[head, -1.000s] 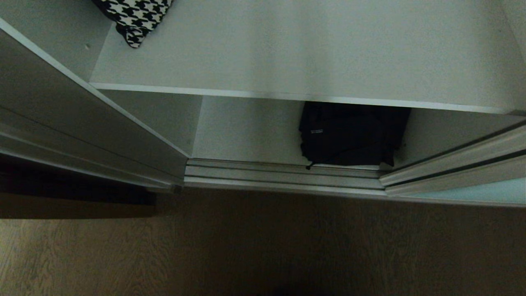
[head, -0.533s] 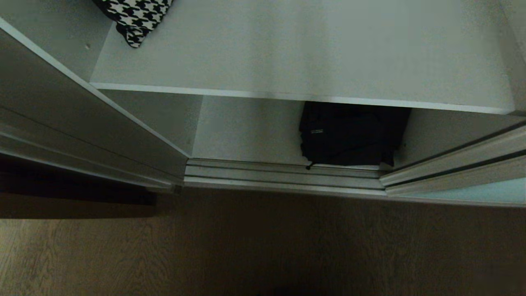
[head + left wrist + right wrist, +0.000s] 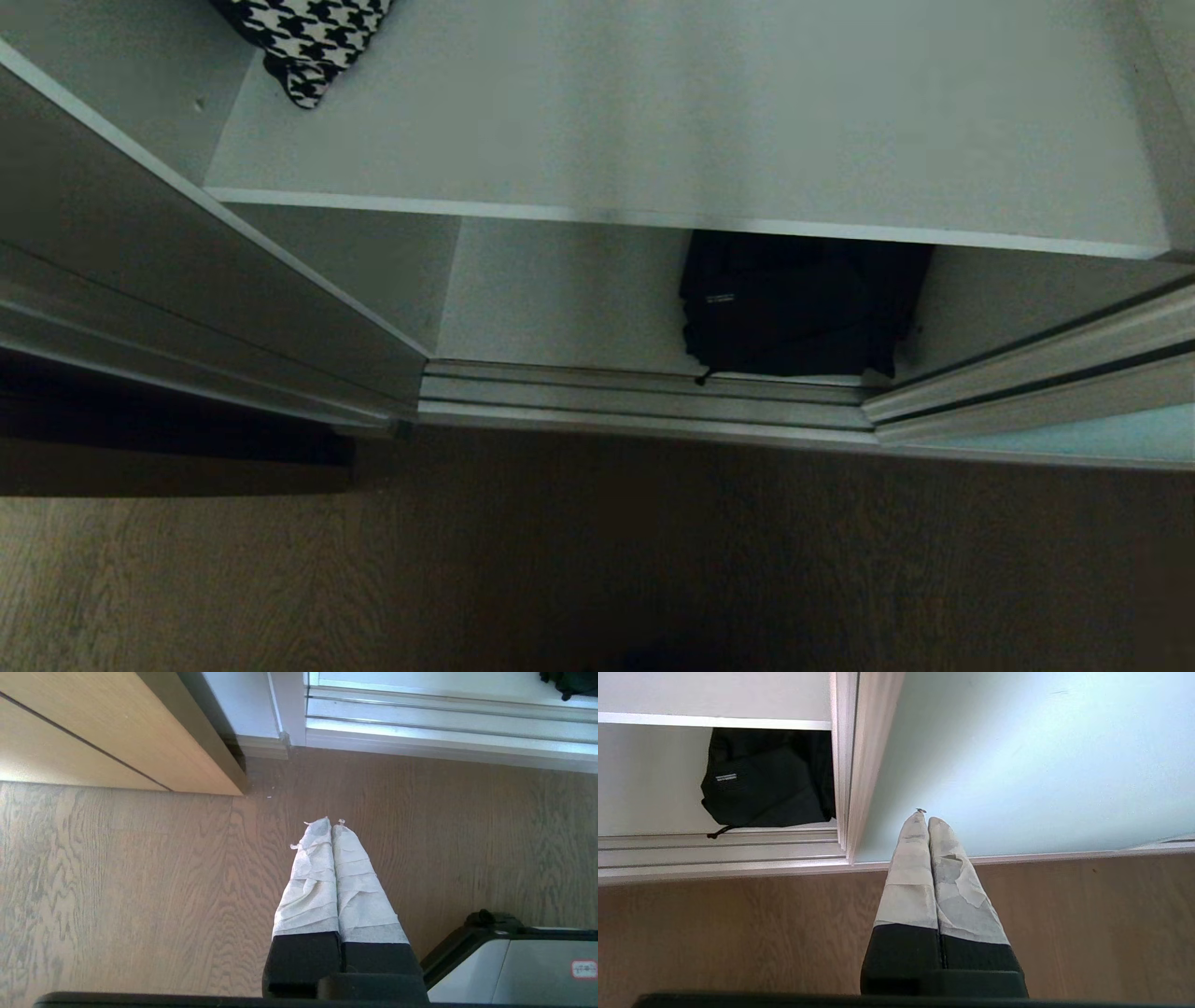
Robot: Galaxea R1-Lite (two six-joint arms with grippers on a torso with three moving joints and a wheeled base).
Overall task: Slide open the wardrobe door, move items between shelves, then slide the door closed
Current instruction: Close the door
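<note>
Wardrobe open, sliding glass door (image 3: 1041, 756) pushed right; black bag (image 3: 794, 303) on lower shelf (image 3: 560, 299) awaiting transfer; right hand (image 3: 923, 820) pressed together, must spread and reach left.

Head camera peers steeply down into the open wardrobe. Left wrist camera looks down at the brown wood-grain floor (image 3: 140, 882). Right wrist camera faces the frosted pale blue-green glass door (image 3: 1017, 756), sharing the soft black fabric bag (image 3: 794, 308) (image 3: 766, 784) with the head view.
</note>
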